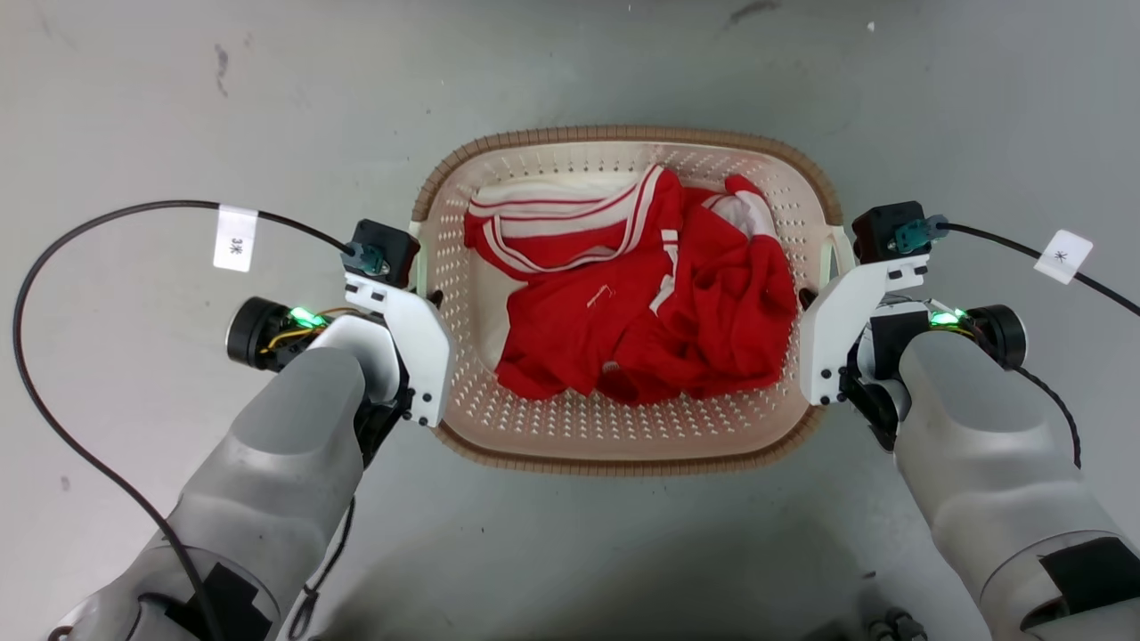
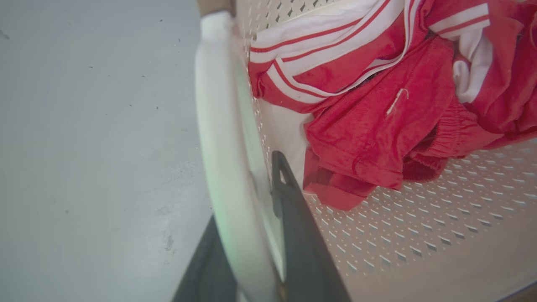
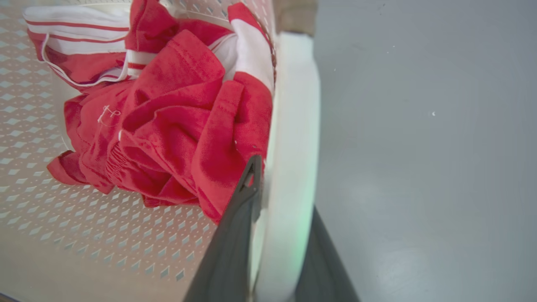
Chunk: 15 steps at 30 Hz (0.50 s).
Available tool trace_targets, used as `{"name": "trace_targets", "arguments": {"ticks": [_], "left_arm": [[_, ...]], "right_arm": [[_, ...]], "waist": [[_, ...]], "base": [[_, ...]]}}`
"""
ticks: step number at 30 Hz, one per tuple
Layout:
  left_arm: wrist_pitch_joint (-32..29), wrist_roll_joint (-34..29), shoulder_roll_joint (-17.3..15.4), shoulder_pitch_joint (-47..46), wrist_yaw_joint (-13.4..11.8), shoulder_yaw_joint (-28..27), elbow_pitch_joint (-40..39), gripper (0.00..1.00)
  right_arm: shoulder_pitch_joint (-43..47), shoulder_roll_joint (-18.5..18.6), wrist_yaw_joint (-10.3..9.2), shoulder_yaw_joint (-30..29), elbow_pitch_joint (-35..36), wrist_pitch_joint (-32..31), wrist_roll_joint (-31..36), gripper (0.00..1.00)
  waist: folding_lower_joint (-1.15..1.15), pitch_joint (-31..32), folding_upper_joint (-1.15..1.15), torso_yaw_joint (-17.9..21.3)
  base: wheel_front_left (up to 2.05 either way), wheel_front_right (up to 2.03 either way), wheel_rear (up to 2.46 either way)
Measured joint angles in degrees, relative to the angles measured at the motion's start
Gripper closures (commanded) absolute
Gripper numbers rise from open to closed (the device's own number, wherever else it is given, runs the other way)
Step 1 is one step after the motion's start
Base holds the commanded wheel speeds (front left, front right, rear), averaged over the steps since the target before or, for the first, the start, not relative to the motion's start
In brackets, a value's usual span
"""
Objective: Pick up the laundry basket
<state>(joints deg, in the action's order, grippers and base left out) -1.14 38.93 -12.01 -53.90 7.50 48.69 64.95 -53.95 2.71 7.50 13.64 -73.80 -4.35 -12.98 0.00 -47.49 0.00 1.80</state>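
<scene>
Clamping the laundry basket point(image 1: 570, 423) from both sides, two pale arms reach in from the lower corners of the head view. The left gripper point(image 2: 247, 197) straddles the white left handle point(image 2: 218, 126). One dark finger point(image 2: 289, 201) lies inside against the perforated wall and the other outside, with the handle pinched between them. The right gripper point(image 3: 285, 188) mirrors this on the right handle point(image 3: 293, 126), its fingers closed around it the same way.

The basket is cream-white, rounded-rectangular and dotted with small holes, with a brown woven-look rim point(image 1: 623, 133). It sits centred between the arms over a grey floor point(image 1: 178, 107). Whether it rests on the floor or hangs just above it cannot be told. Red clothing with white stripes point(image 1: 641, 303) is heaped inside, leaving the near part of the perforated bottom bare.

Bare floor surrounds the basket on every side. A black cable with a white tag point(image 1: 235, 238) loops over the floor at left, and another tagged cable point(image 1: 1064, 256) trails off at right.
</scene>
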Motion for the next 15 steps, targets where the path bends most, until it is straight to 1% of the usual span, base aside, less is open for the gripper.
{"name": "trace_targets", "arguments": {"ticks": [3,8,15], "left_arm": [[-1.68,1.89,-0.18,0.6,-0.01,1.22,-0.53,1.0],[-5.69,5.24,-0.75,2.88,-0.01,4.21,-1.99,1.0],[-12.01,11.34,-2.15,8.16,0.0,8.35,-4.53,1.0]], "right_arm": [[0.15,0.01,0.0,-1.19,-0.03,-2.26,1.75,1.0],[2.26,-0.15,0.03,-3.39,-0.04,-7.9,4.61,1.0],[7.21,-0.48,0.07,-3.98,0.0,-16.23,5.08,1.0]], "waist": [[0.0,1.84,0.0,-0.04],[0.0,5.95,0.0,-0.03],[0.0,14.15,0.0,0.01]], "base": [[0.0,0.0,0.0],[0.0,0.0,0.0],[0.0,0.0,0.0]]}}
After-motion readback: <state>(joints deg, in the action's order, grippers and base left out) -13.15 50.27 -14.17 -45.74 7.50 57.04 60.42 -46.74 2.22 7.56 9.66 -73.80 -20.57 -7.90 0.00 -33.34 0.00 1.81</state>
